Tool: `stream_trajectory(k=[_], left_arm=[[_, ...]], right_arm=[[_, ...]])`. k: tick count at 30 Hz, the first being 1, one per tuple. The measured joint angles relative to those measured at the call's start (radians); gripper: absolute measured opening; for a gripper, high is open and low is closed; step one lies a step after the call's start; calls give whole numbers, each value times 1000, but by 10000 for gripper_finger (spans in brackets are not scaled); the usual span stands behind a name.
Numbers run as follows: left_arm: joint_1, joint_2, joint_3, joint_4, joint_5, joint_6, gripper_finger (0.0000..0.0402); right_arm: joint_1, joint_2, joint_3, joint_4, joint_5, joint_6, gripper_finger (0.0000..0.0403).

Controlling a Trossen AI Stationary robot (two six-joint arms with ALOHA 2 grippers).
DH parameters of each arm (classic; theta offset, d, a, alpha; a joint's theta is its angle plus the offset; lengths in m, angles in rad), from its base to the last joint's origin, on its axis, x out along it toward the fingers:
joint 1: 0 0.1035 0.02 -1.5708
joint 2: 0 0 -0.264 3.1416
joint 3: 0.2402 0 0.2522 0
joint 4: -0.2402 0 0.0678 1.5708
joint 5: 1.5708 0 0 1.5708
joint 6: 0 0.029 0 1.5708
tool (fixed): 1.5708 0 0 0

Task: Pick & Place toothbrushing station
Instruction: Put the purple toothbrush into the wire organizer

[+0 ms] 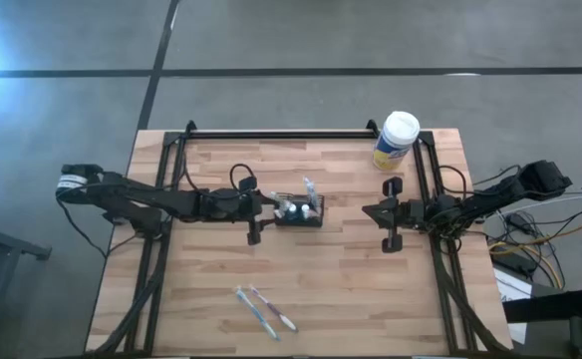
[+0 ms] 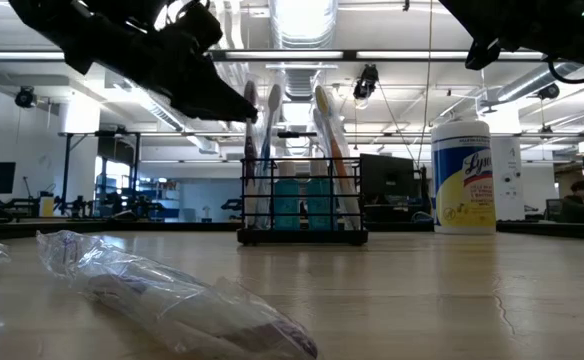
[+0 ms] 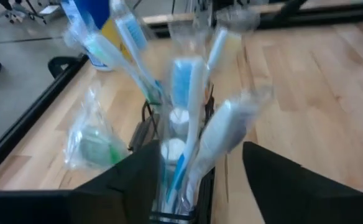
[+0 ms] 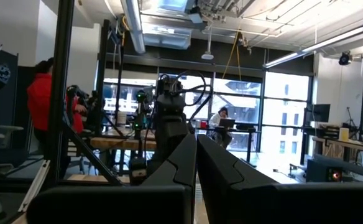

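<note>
The small black wire basket (image 1: pixel 299 212) stands upright on the wooden table, a little left of its middle. Several wrapped toothbrushes (image 3: pixel 222 127) and two white-capped toothpaste tubes (image 3: pixel 178 118) stand in it. Well above the table, my left gripper (image 1: pixel 269 209) reaches level toward the basket's left side. It is open, and its fingers (image 3: pixel 138 180) stand on either side of the toothbrush handles; I cannot tell whether they touch any. Two more wrapped toothbrushes (image 1: pixel 264 311) lie flat near the table's front edge. My right gripper (image 1: pixel 371 211) waits shut at the table's right.
A white-lidded canister with a yellow label (image 1: pixel 396 140) stands at the table's far right corner. A clear wrapper with something green in it (image 3: pixel 91 140) shows beside the basket. Black frame rails (image 1: pixel 271 133) run along the far edge and both sides.
</note>
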Motion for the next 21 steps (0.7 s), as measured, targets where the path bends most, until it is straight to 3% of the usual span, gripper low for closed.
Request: stream_trajectory(k=[7, 13, 17, 21], left_arm=[[-4, -145, 1, -144, 16, -30, 269], [-30, -350, -40, -226, 165, -44, 264], [-52, -529, -135, -235, 156, -51, 236], [-52, -729, -246, -263, 150, -78, 165]], right_arm=[[0, 0, 0, -1, 0, 0, 8], [0, 0, 0, -8, 0, 0, 8], [0, 0, 0, -13, 0, 0, 8], [0, 1, 0, -20, 0, 1, 8]])
